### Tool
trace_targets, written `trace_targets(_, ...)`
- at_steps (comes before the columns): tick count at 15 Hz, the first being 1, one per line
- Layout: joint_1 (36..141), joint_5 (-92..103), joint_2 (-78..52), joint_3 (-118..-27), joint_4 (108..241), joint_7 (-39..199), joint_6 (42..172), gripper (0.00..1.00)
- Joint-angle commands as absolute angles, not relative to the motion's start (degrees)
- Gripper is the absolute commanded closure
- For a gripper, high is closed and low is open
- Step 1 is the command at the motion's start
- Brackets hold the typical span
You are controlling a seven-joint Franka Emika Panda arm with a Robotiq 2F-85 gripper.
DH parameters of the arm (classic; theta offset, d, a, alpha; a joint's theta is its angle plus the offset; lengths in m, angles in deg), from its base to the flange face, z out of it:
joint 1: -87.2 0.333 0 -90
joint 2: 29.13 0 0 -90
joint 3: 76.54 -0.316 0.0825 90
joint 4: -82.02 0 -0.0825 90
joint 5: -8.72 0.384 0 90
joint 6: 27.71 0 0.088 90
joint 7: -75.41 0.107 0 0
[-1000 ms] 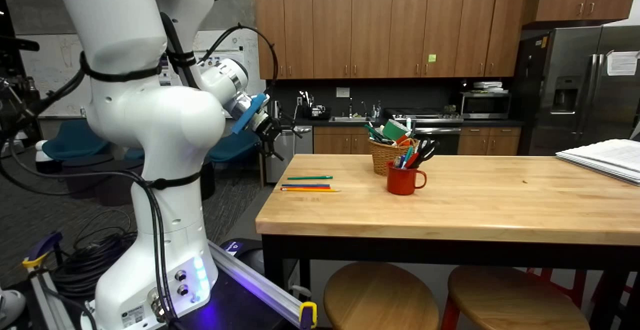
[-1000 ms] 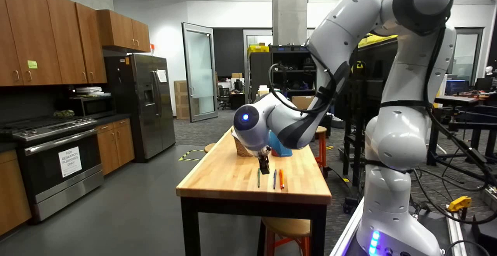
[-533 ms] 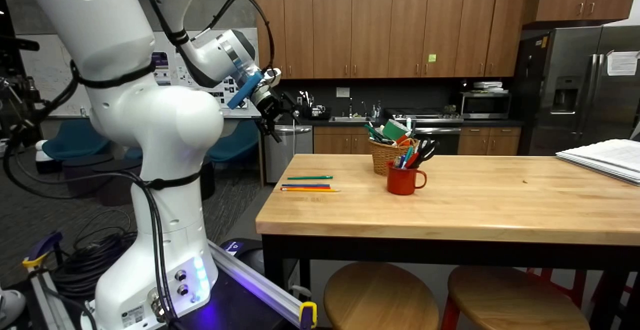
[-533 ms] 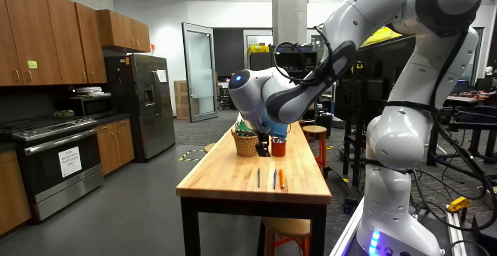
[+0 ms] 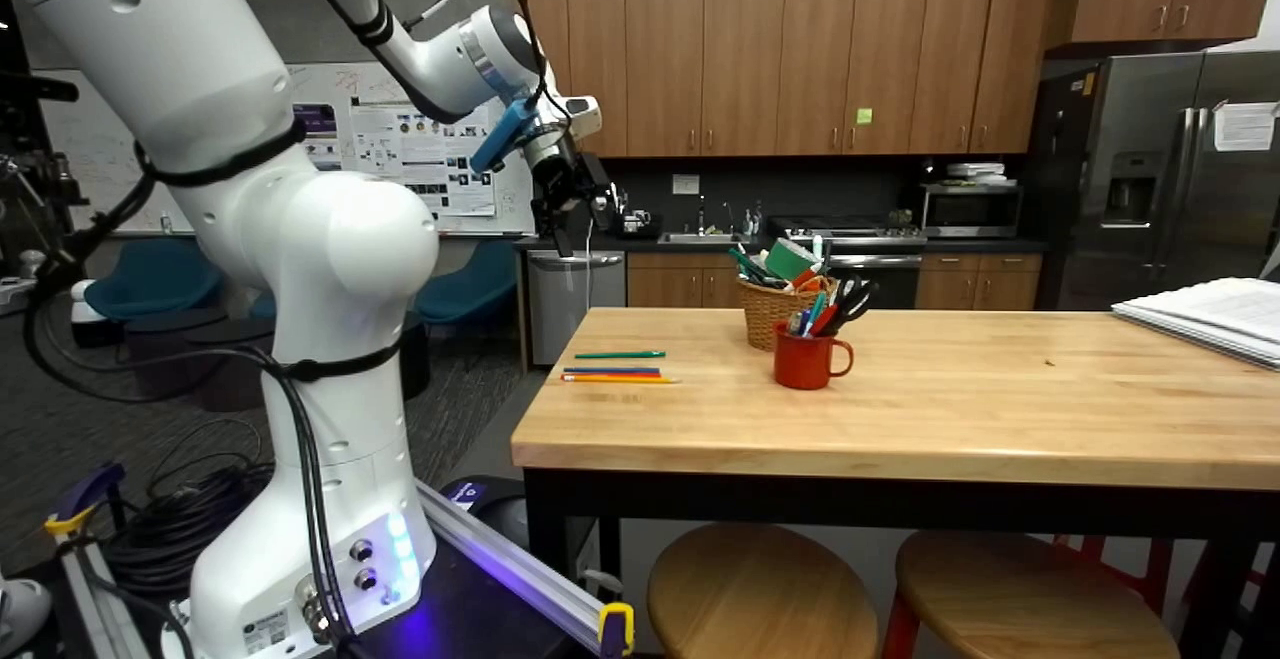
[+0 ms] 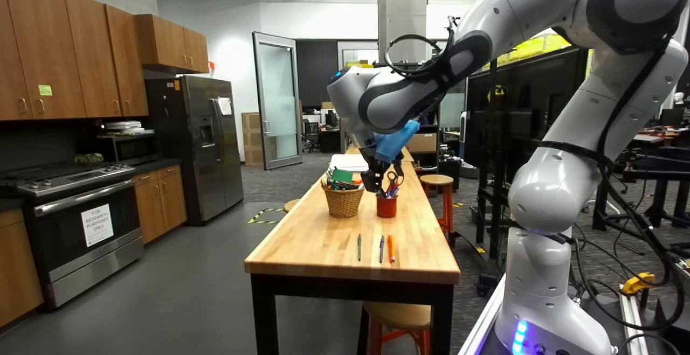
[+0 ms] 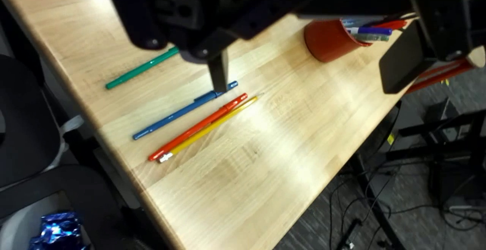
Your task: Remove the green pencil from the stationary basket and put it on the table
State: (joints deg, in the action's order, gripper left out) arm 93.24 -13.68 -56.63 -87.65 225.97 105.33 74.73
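Note:
The green pencil [image 5: 620,354] lies flat on the light-wood table [image 5: 950,409], apart from the basket. It also shows in an exterior view [image 6: 359,247] and in the wrist view [image 7: 142,69], where a gripper part covers its upper end. The tan-brown stationary basket [image 5: 766,315] stands upright with green items and pens sticking up; it also shows in an exterior view [image 6: 344,204]. My gripper [image 7: 309,81] is open, its fingers [image 7: 219,76] wide apart with nothing between them. In an exterior view the gripper [image 5: 587,227] hangs well above table height, away from the pencil.
A red mug [image 5: 803,363] with pens and scissors stands beside the basket. A blue pen [image 7: 182,111], a red pen [image 7: 197,127] and a yellow-orange pencil [image 7: 214,126] lie near the table's end. A white notebook [image 5: 1215,314] lies further along. Stools [image 5: 763,589] stand below.
My gripper has risen and, in an exterior view, shifted right, away from the pencils; the arm has tilted back. The green pencil, basket and mug have not moved.

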Motion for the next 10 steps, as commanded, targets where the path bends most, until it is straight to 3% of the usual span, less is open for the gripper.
trace_targets(1,90.0,-7.2,-57.1,-85.7,222.2,105.9,70.1,0.0)
trace_targets(10,85.0,0.7,-56.8,-83.1,218.4,105.8,68.4,0.0)
